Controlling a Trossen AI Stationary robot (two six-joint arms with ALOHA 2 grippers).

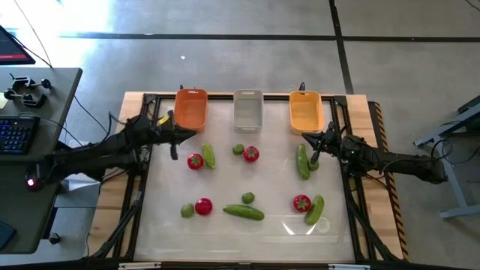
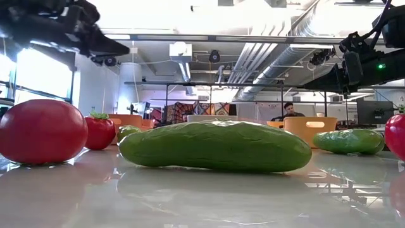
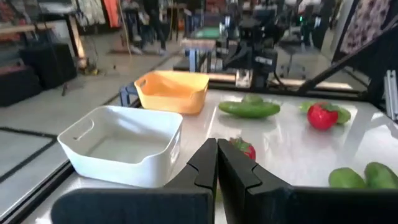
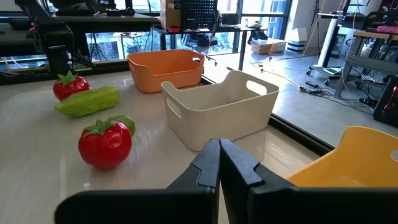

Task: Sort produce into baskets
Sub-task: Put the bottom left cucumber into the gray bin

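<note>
Produce lies scattered on the white desk [image 1: 225,229] in the high view. Three baskets stand in a row at the far edge: orange basket [image 1: 190,108], grey basket [image 1: 247,109], yellow basket [image 1: 306,111]. All three appear empty. Left pincer [image 1: 174,152] hangs near the orange basket, fingers pressed together, holding nothing. Right pincer [image 1: 315,160] hangs just below the yellow basket, also pressed together and empty, directly beside a cucumber [image 1: 302,162]. A tomato [image 1: 195,160] and a second cucumber [image 1: 208,156] lie side by side close to the left pincer. A lime [image 1: 238,150] touches a tomato [image 1: 250,154] below the grey basket. Nearer the front edge lie a lime [image 1: 187,211] next to a tomato [image 1: 203,206], a lime [image 1: 247,198] above a long cucumber [image 1: 243,213], and a tomato [image 1: 301,202] beside a cucumber [image 1: 314,210].

Low view: the long cucumber [image 2: 215,147] fills the foreground, with two tomatoes to one side, the nearer tomato [image 2: 42,132] largest. A person sits in the room behind.

Left wrist view: closed fingers [image 3: 202,165] point toward a tomato, right of the grey basket [image 3: 124,146], with the yellow basket [image 3: 173,92] farther off.

Right wrist view: closed fingers [image 4: 208,163] face the grey basket [image 4: 217,109]; the orange basket [image 4: 165,68] stands beyond it.
</note>
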